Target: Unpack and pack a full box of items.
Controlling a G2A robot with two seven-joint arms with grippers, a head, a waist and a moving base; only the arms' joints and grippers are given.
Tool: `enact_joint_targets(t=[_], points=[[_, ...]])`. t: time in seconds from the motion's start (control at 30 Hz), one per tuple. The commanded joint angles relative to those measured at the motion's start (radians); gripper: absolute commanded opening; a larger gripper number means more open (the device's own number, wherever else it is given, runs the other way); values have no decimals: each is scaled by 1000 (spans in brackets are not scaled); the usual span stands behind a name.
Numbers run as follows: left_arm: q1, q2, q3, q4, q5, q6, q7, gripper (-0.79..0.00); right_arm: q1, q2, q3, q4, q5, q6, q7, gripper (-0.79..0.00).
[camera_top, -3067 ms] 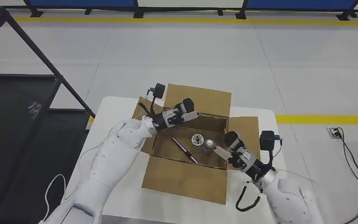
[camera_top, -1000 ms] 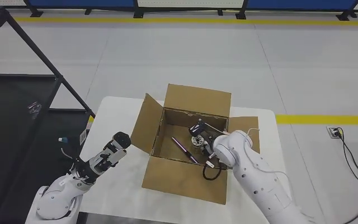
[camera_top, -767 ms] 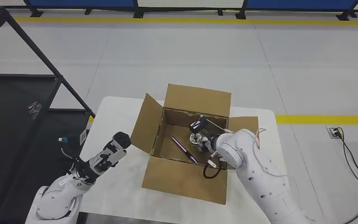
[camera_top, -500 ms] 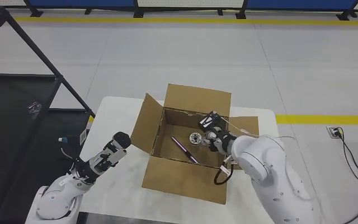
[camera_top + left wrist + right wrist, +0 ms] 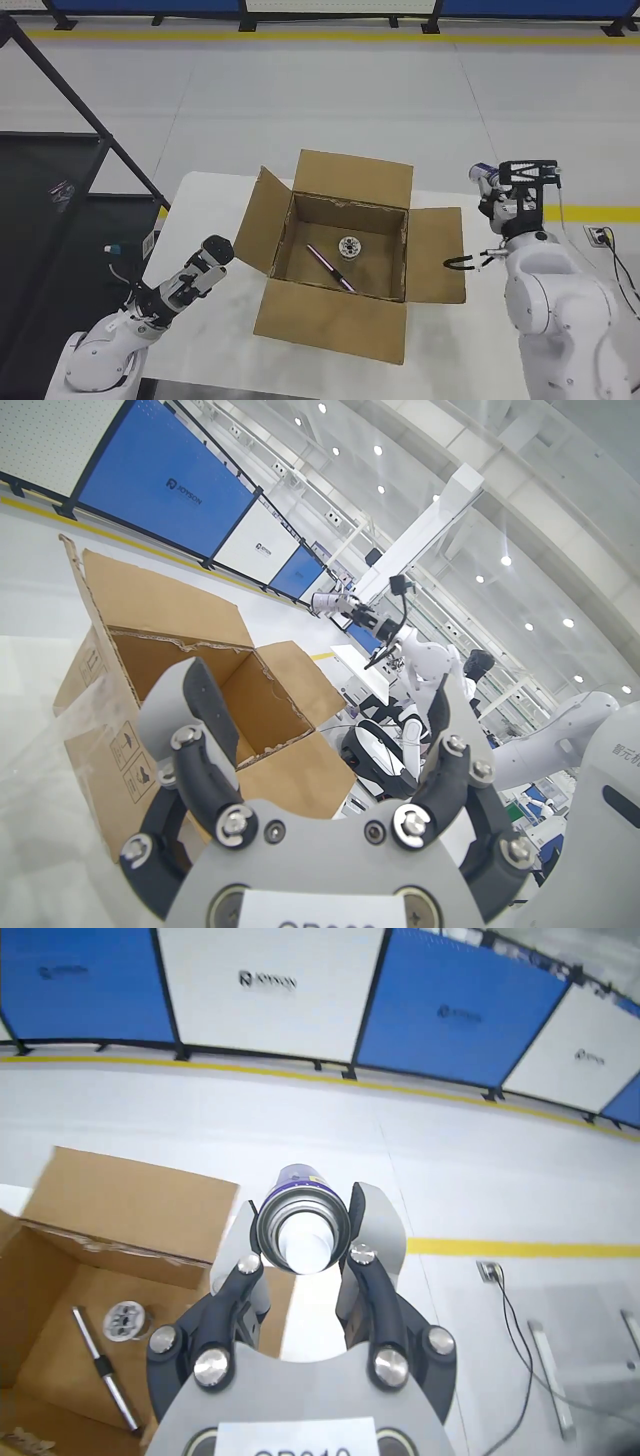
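1. Your right end effector [image 5: 305, 1208] is clenched on the can [image 5: 302, 1223], with one finger on each side of its body.
2. The can's long axis runs straight away from the right wrist camera, in line with the fingers. A metal-rimmed end with a white centre faces the wrist, and the purple-banded body points away.
3. In the left wrist view the can [image 5: 327, 601] lies close to level and sticks out past the fingertips.
4. In the top view the can [image 5: 484, 173] is raised in the air to the right of the box [image 5: 340, 255], well apart from it and beyond the right flap.
5. The box stands open on the white desk [image 5: 210, 200] with its flaps folded out. A pen [image 5: 330, 267] lies on the box floor — its long axis runs diagonally, from far left to near right. A round disc [image 5: 350, 246] lies near the pen without touching it.
6. Your left end effector [image 5: 322, 695] is released, its fingers spread wide. It sits over the desk to the left of the box's left flap.
7. Some things are hard to make out — the can's far end is hidden behind its own body in the right wrist view, and its label is too small to tell. The box's near wall hides the near strip of the floor in the top view.
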Motion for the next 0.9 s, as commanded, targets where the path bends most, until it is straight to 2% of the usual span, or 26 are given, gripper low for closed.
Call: enact_joint_targets(t=[0.0,0.13,0.27,0.6,0.7,0.73,0.87], points=[[0,0,0,0,0,0,0,0,22,5,34,90,4,-21,38,-785],[0,0,0,0,0,0,0,0,65,16,82,292,-15,-75,153,-785],[0,0,0,0,0,0,0,0,101,26,98,431,16,-168,245,-785],[0,0,0,0,0,0,0,0,111,36,106,541,86,-224,298,-785],[0,0,0,0,0,0,0,0,114,38,101,553,99,-222,298,-259],[0,0,0,0,0,0,0,0,115,38,100,555,102,-223,300,0],[0,0,0,0,0,0,0,0,117,41,92,553,113,-223,307,0]])
